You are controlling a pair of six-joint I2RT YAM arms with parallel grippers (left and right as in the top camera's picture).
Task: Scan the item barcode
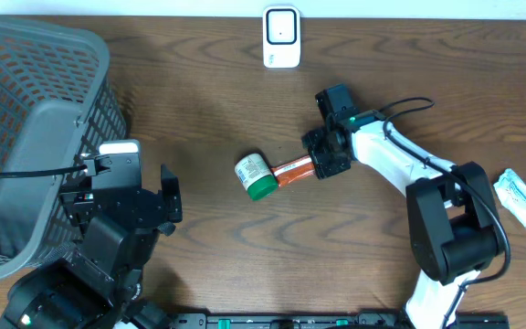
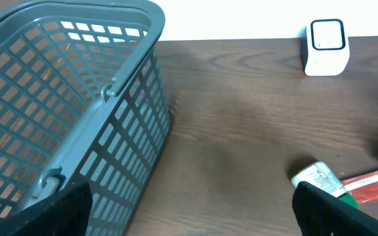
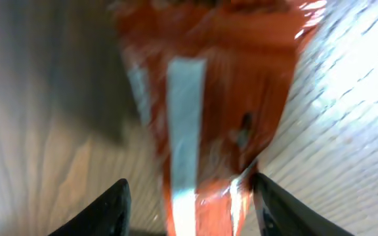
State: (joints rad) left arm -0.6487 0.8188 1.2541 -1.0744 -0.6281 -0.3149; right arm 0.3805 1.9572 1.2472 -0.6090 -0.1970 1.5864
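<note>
Overhead, the jar [image 1: 265,178] lies on its side near the middle of the surface. It has a green cap and a white printed label just behind the cap, and beside it is a flat orange packet pointing toward the right edge.

The right hand [image 1: 320,168] sits at that packet. Its wrist view shows the fingers [image 3: 104,210] apart on either side of the blurred orange body [image 3: 209,98]. A pale stripe runs down the packet. One finger is close against it and the other is clear of it, so the hand is not clamped.

The left hand [image 2: 189,213] is spread wide with nothing between its fingers, near the front-left of the surface beside the grey basket [image 1: 26,137].

A white scanner [image 1: 281,37] stands at the far edge, well apart from the jar. White packets [image 1: 523,196] lie at the right edge.
</note>
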